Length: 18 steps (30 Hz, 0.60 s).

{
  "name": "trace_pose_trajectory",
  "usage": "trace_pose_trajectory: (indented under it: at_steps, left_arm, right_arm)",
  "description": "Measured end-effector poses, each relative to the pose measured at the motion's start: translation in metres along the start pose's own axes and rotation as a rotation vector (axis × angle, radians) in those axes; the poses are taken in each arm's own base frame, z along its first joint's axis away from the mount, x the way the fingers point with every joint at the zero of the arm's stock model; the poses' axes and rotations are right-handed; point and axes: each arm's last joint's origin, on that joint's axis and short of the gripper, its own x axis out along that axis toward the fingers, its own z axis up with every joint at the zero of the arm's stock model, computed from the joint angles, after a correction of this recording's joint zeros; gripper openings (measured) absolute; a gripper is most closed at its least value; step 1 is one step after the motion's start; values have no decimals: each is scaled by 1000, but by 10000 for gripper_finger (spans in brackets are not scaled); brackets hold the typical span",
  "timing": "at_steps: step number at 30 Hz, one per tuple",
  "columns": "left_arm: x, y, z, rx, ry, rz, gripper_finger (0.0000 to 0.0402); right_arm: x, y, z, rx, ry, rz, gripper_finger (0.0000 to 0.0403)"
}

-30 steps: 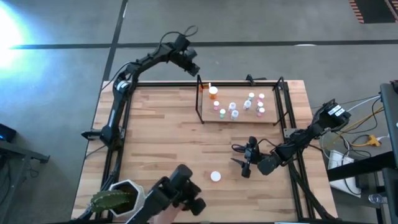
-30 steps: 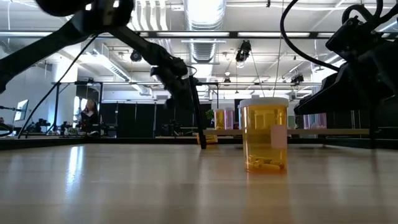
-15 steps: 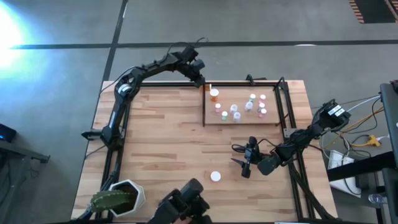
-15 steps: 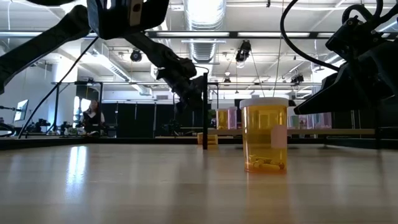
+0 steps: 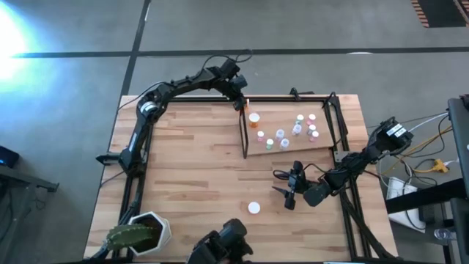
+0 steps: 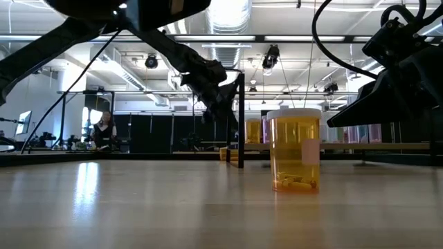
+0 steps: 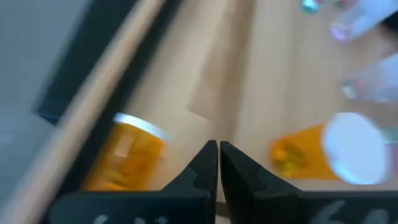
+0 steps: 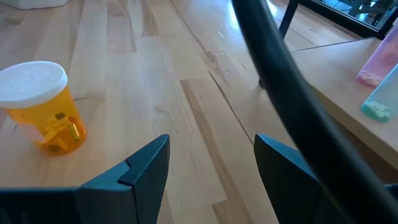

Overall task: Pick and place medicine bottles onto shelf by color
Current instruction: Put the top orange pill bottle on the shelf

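Observation:
The shelf [image 5: 289, 147], a light-wood panel in a black rod frame, lies askew at the table's far right. On it stand an orange medicine bottle with a white cap [image 5: 253, 119] and several small ones [image 5: 297, 130]. My left gripper [image 5: 239, 100] is shut at the shelf's far left corner, with orange bottles on either side of it [image 7: 127, 158] [image 7: 336, 152]. Another orange bottle [image 5: 253, 208] [image 8: 40, 106] stands upright on the table. My right gripper [image 5: 287, 192] [image 8: 211, 168] hovers open just right of it, holding nothing. My left gripper stands with its shut fingers [image 7: 208, 163] against the shelf's far left corner, beside the upright post [image 6: 240, 117]. It slants down from the table's far left. The exact spot of touch is hidden by the gripper itself.
A white pot with a green cactus [image 5: 143, 231] sits at the near left corner. A dark device [image 5: 220, 251] juts over the near edge. Black frame rods [image 5: 341, 147] run along the table's right side. Bare wood lies between the shelf and the near edge.
My left gripper has gone toward the table's right edge along the far side, sinking a little and rolling. The shelf has slid right and turned: its left end swung toward the near edge, its near right corner slid a little right too. The bottles on it rode along.

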Motion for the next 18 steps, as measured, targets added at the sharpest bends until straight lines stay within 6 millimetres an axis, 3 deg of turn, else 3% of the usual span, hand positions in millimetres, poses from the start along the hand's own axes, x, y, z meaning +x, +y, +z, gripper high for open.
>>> trace_pose_trajectory:
  at_steps: [6, 11, 18]
  left_arm:
    - [-15, -3, 8, 217, -14, 82, 0]
    - [-39, -3, 13, 389, 36, 276, 10]
    - [-43, 9, 7, 447, 22, 170, 110]
  right_arm:
    - [0, 0, 0, 0, 0, 0, 224]
    - [0, 0, 0, -1, 1, 0, 224]
    - [0, 0, 0, -1, 1, -1, 224]
